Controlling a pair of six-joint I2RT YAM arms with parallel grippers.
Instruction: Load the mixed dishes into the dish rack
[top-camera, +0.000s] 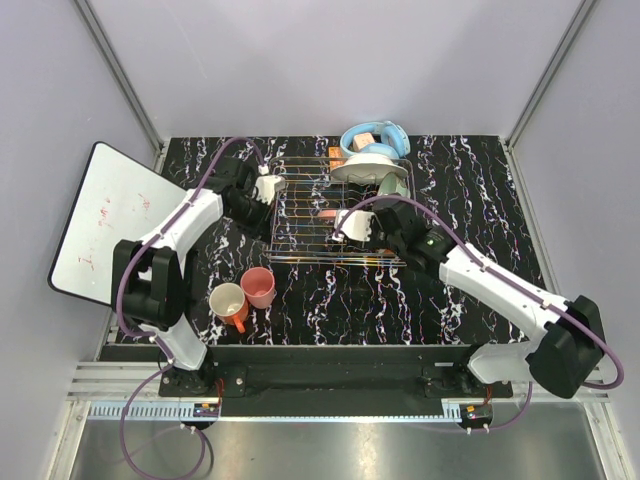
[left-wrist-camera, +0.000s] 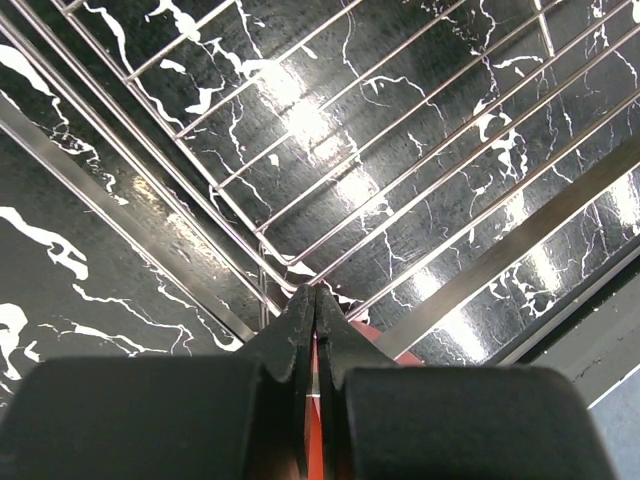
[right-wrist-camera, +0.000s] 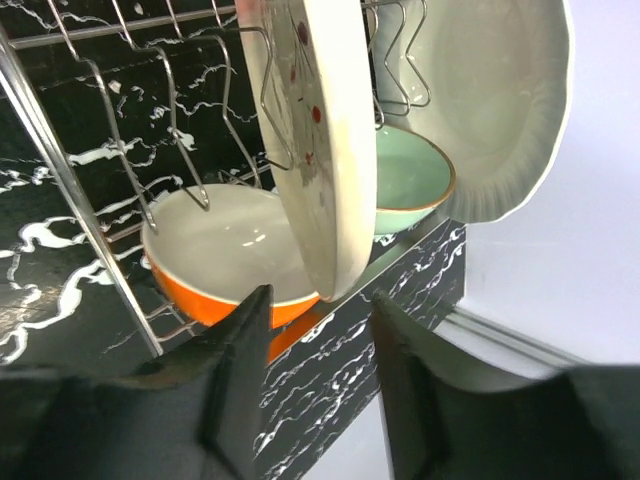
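Note:
The dish rack (top-camera: 300, 205) stands mid-table. In the right wrist view the pink-and-cream plate (right-wrist-camera: 325, 140) stands on edge between the rack's wires (right-wrist-camera: 70, 190). My right gripper (right-wrist-camera: 320, 310) is open, its fingers apart on either side just below the plate's rim and not touching it. Behind it sit the orange-outside white bowl (right-wrist-camera: 220, 250), the pale green bowl (right-wrist-camera: 410, 180) and the upright white plate (right-wrist-camera: 500, 100). My left gripper (left-wrist-camera: 316, 295) is shut at the rack's left corner (left-wrist-camera: 520, 235); a red sliver shows in its slit. The salmon-pink cup (top-camera: 258, 287) and cream mug (top-camera: 228, 303) stand on the table.
Light blue headphones (top-camera: 375, 133) lie behind the rack next to the white plate (top-camera: 368, 165). A white board with red marks (top-camera: 110, 220) leans off the table's left edge. Metal frame posts rise at the back corners.

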